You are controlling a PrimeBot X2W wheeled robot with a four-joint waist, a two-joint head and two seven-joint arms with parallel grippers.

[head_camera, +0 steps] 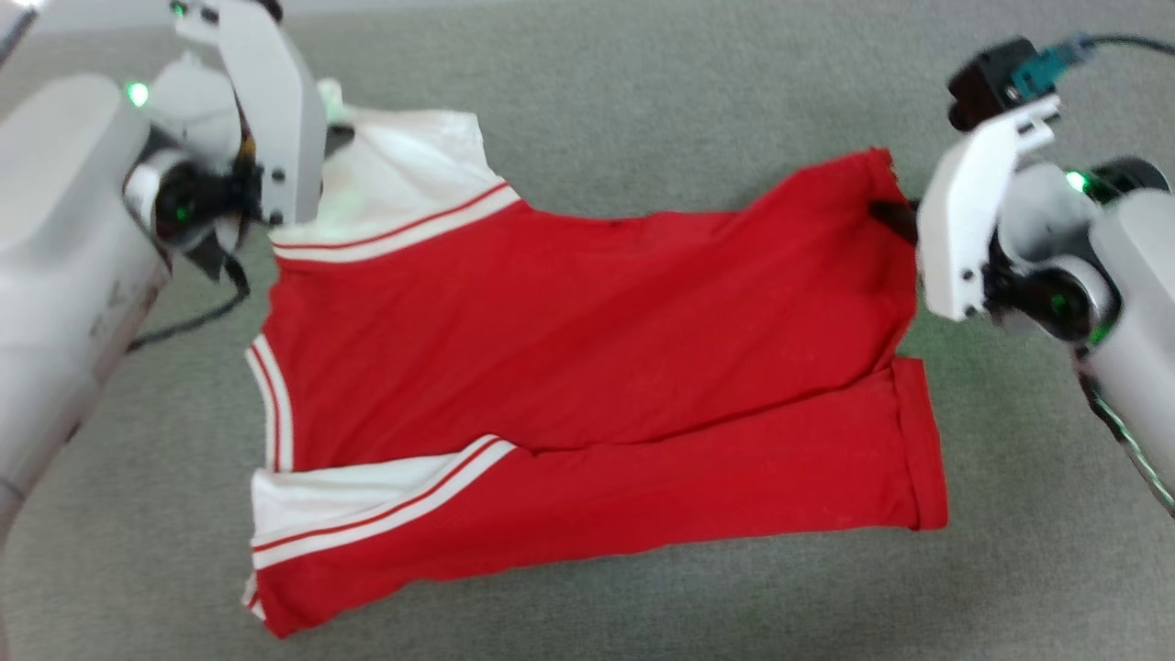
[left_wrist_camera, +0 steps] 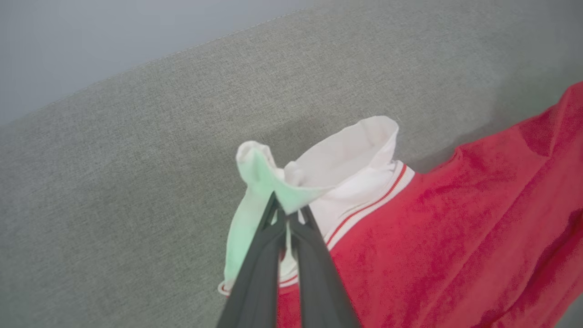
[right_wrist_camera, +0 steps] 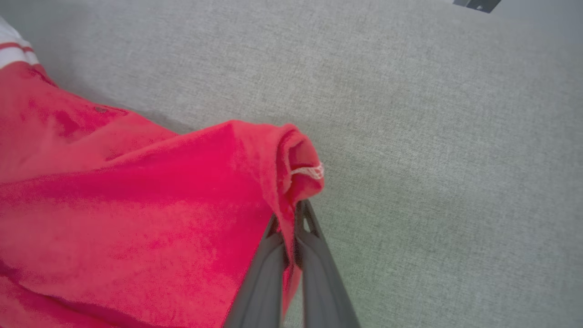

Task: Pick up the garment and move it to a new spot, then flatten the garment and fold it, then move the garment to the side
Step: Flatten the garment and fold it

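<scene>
The garment (head_camera: 587, 349), a bright red short-sleeved shirt w/ white sleeves and white bands w/ thin red stripes, lies sideways on the grey fabric surface (head_camera: 643, 92), neck and sleeves to the left, hem to the right. Its near part lies flat, w/ a long crease running from sleeve to hem. The far white sleeve (left_wrist_camera: 346, 164) is bunched and raised, pinched in the left pincer (left_wrist_camera: 287, 214). The far hem corner (right_wrist_camera: 296, 159) is curled over, white stitching showing, pinched in the right pincer (right_wrist_camera: 289, 216). The far edge dips btwn the two held points.
</scene>
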